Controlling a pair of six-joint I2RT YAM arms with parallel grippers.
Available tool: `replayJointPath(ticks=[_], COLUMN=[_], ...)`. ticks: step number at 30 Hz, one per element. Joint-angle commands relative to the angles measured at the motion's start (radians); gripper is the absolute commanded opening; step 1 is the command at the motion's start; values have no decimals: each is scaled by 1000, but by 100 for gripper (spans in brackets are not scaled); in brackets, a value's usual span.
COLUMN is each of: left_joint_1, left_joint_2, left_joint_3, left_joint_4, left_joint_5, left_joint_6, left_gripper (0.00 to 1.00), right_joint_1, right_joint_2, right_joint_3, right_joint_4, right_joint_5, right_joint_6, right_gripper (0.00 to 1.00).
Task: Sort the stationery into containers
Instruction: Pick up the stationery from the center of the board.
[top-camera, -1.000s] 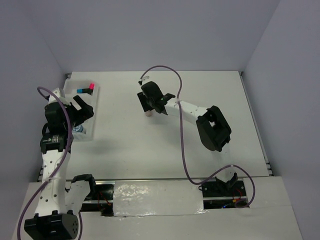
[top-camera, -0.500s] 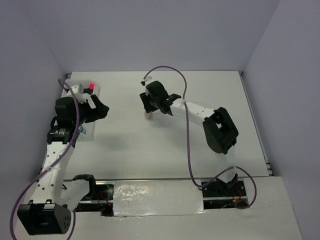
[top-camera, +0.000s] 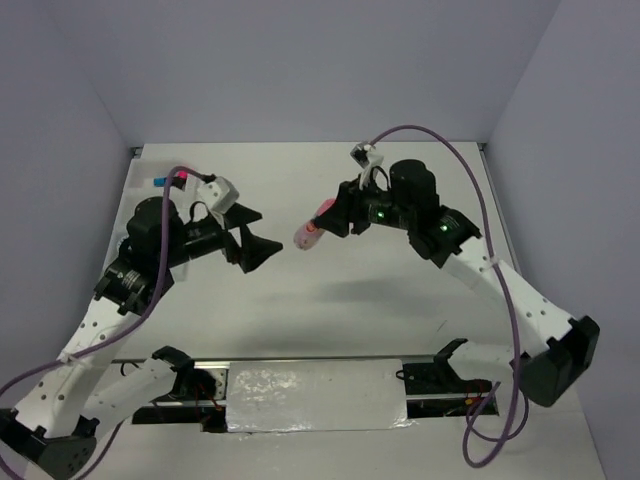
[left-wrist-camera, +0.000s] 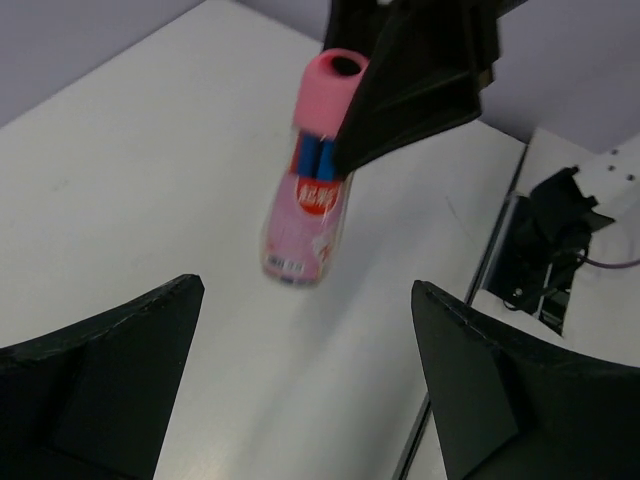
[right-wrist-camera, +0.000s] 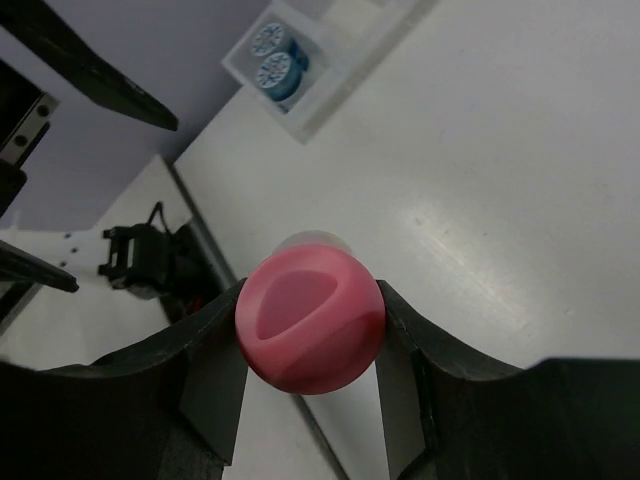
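My right gripper (top-camera: 333, 219) is shut on the pink cap of the small pale pink tube (top-camera: 308, 233) and holds it in the air above the middle of the table. In the right wrist view the pink cap (right-wrist-camera: 310, 335) sits between my two fingers. My left gripper (top-camera: 256, 240) is open and empty, just left of the tube and facing it. In the left wrist view the tube (left-wrist-camera: 308, 215) hangs ahead of my open jaws. The white tray (top-camera: 143, 192) is at the far left, mostly hidden by my left arm. A blue-capped marker (top-camera: 160, 181) and a pink-capped marker (top-camera: 183, 176) show in it. Two blue rolls (right-wrist-camera: 277, 62) lie in its end compartment.
The purple cables loop above both arms. The arm bases and a foil-covered strip (top-camera: 315, 396) line the near edge. Walls close in the table at the back and sides.
My right gripper lifted the tube off the table and turned it leftward. My left arm swung away from the tray toward the middle, and its open jaws now face the tube.
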Motion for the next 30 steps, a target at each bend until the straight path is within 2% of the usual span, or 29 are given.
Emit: replayJointPath(ticks=[1,3,5,8,11,16,22,27,28,29,30], left_joint_1=[-158,-288,-371,-442,-509,-560,-574,-576,-577,-577,-579], left_joint_2=[86,111,145,202,261,301,347,370,377,387,393], left_joint_3=[140,179,208,240,299,319,343,362,366,374,375], left_joint_4=[-59,-64,-70,-105,-159,-171,-191,-177,-177,-179,-180], left_joint_5=[-78,-189,-225,-242,-334,-403,-423,-387,-382,-379,-380], left_joint_6=[113,121,125,132,153,153,153,153,153,153,153], left_gripper=[98,97,98,95,89,88,78,68,62,48,39], right_joint_1=[10,22,27,29,32,39,62,72,72,72,72], right_joint_2=[-100,-148,-194,-257,-308,-338,-335,-338,-345,-348,-349], right_joint_3=[-52,-59,-80,-106,-127,-121,-111,-123,-126,-131,-132], right_joint_4=[13,-19,-36,-23,-24,-62,-79,-53,-37,-32,-27], right_joint_5=[-146,-151,-150,-186,-194,-177,-160,-157,-162,-162,-163], right_joint_6=[71,74,90,114,126,119,110,120,126,130,133], right_gripper=[16,14,13,13,13,13,14,15,15,15,15])
